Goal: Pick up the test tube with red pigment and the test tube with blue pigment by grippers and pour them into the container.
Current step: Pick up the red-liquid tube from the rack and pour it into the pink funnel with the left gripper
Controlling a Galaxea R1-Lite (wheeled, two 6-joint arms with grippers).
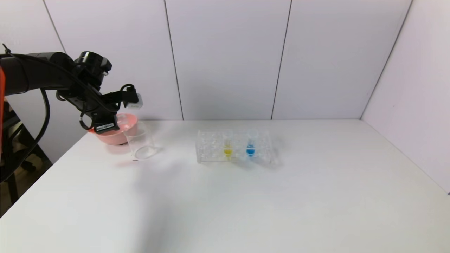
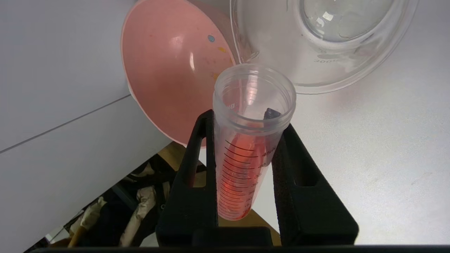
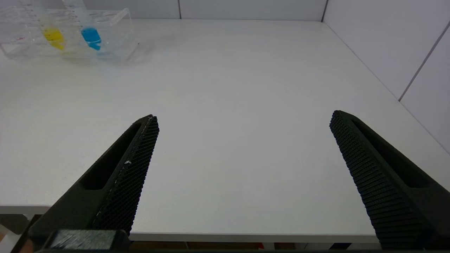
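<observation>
My left gripper (image 2: pixel 248 121) is shut on the test tube with red pigment (image 2: pixel 242 168). The tube is tilted, and its open mouth sits near the rim of the container, a clear glass beaker (image 2: pixel 327 45). Red liquid lies along the tube's wall. In the head view the left gripper (image 1: pixel 105 123) hangs at the table's far left, just left of the beaker (image 1: pixel 140 142), and the red tube is hidden there. The test tube with blue pigment (image 1: pixel 250 146) stands in the clear rack (image 1: pixel 211 147); it also shows in the right wrist view (image 3: pixel 90 37). My right gripper (image 3: pixel 244 119) is open and empty over the table's near edge.
A pink bowl (image 1: pixel 116 135) sits behind and left of the beaker, touching it; it also shows in the left wrist view (image 2: pixel 168 70). A tube with yellow liquid (image 1: pixel 227 146) stands in the rack left of the blue one. The table's left edge lies under my left gripper.
</observation>
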